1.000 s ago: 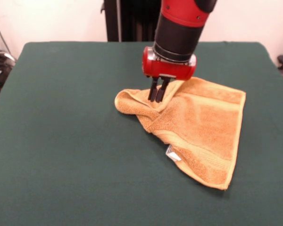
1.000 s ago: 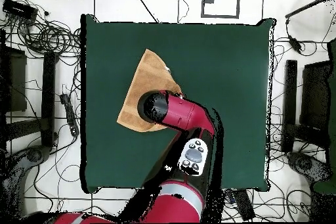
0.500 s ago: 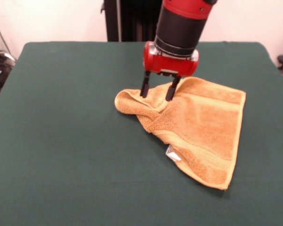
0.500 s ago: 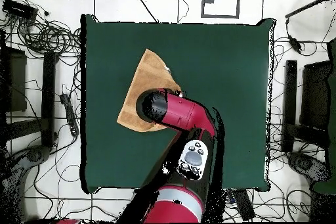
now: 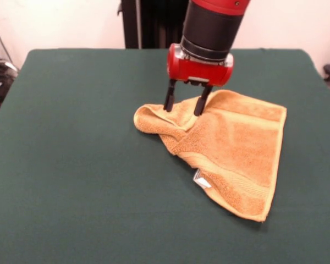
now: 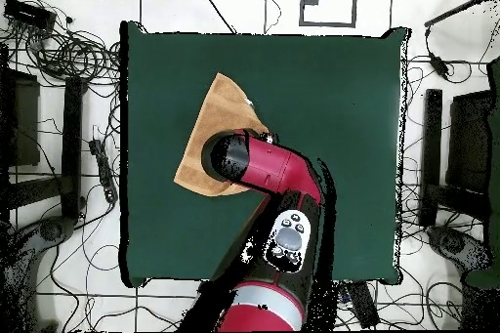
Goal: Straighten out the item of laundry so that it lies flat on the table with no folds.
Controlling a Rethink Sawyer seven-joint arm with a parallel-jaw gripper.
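Note:
The orange-yellow towel, the item of laundry, lies on the green table right of centre, its left part bunched into a fold and a small white tag showing at its near edge. My gripper hangs above the folded left part, open, fingertips well above the cloth with nothing held. From overhead the towel shows at the table's left, partly hidden under the red arm; the gripper itself is hidden there.
Cables, stands and equipment crowd the floor around the table. A black column rises behind the table's far edge.
The gripper went from shut above the towel's fold to open, and has since risen slightly. The towel stays as it was.

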